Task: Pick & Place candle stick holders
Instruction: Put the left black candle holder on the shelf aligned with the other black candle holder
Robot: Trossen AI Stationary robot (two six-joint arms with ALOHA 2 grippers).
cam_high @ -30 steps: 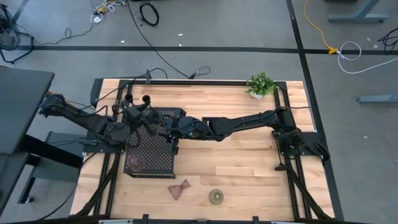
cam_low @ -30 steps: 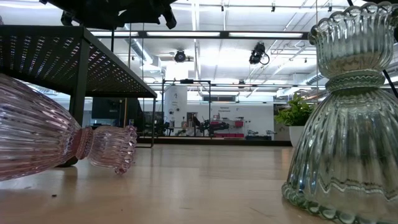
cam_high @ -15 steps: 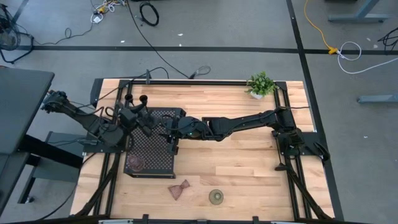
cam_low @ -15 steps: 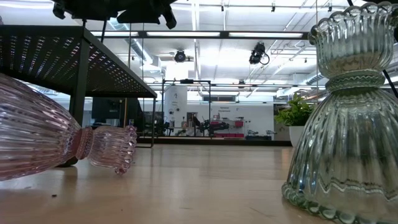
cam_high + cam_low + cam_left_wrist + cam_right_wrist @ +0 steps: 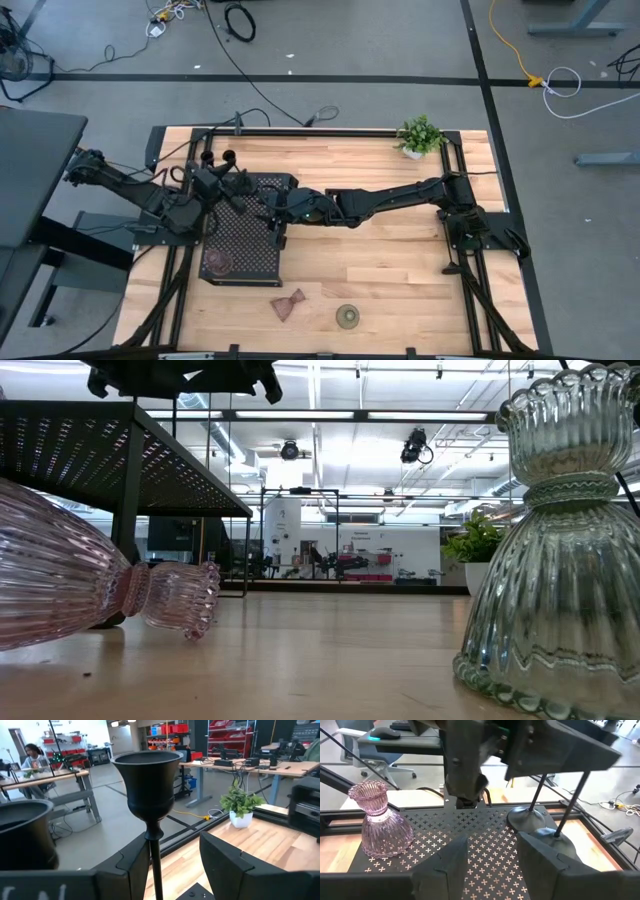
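Two tall black candle stick holders stand on the black perforated tray (image 5: 250,255), their bases (image 5: 530,818) (image 5: 555,840) side by side. One's cup (image 5: 148,785) rises in front of my left gripper (image 5: 175,845), which is open and level; its stem (image 5: 155,865) stands between the fingers, close to one. The second cup (image 5: 22,835) is beside it. A squat pinkish holder (image 5: 380,820) stands upright on the tray. My right gripper (image 5: 487,845) hovers open over the tray. On the table a pink holder (image 5: 288,305) lies on its side and an olive-green one (image 5: 347,317) stands upright. My left gripper has the tall holder's stem (image 5: 156,870) right beside one finger (image 5: 131,865), with a wide gap to the other finger. I cannot tell whether that finger touches the stem. The holder stands upright with its base on the tray.
The tray stands raised on legs (image 5: 125,510) at the table's left half. A small potted plant (image 5: 420,135) sits at the far right. Bare wood lies between the tray and the right arm's base (image 5: 470,215).
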